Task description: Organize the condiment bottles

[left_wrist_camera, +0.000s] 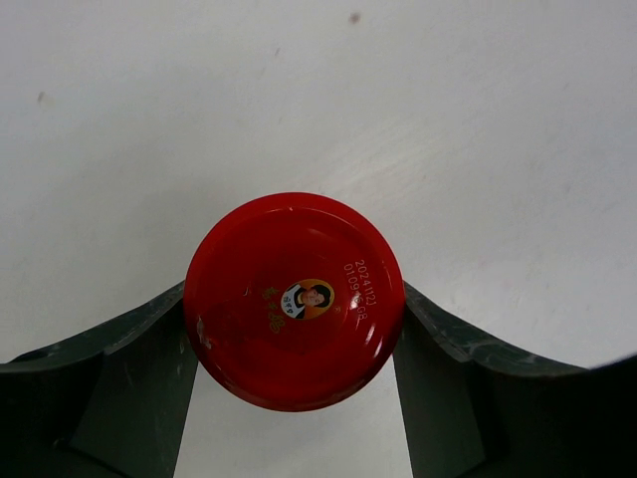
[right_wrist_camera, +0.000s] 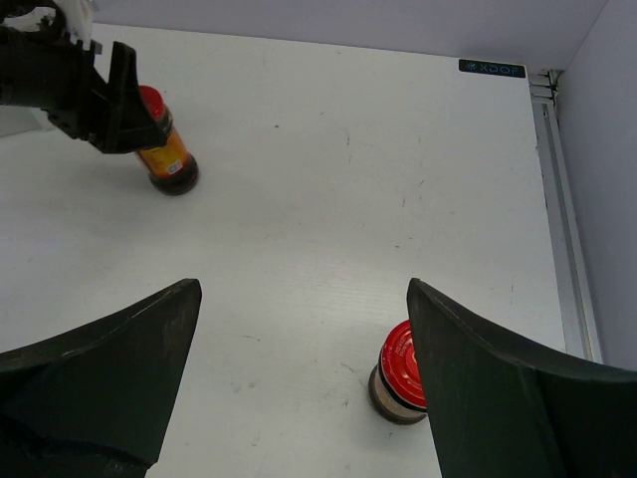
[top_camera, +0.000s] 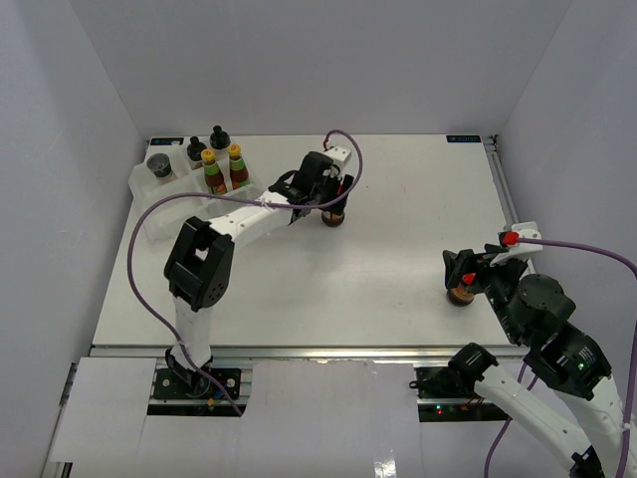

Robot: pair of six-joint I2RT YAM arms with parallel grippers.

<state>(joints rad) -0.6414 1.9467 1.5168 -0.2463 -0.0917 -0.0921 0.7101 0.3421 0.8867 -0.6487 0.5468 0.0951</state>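
Currently my left claw (left_wrist_camera: 295, 309) is clamped on the lid of one red-lidded jar (top_camera: 334, 217), which is held up off the table (top_camera: 418, 189) just right of the clear tray (top_camera: 151, 224). Inside that tray I see two yellow-capped sauce bottles (top_camera: 210, 171), two black-capped shakers (top_camera: 219, 137) and a dark-lidded jar (top_camera: 159, 165), all upright at its far end. My right claw (right_wrist_camera: 304, 289) hangs with its fingers wide apart and nothing between them, just beside the second red-lidded jar (right_wrist_camera: 398, 373), well to the right of the tray.

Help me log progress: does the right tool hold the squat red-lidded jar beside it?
No: the right tool stands wide open, and the squat red-lidded jar sits at the edge of the gap, ungripped.
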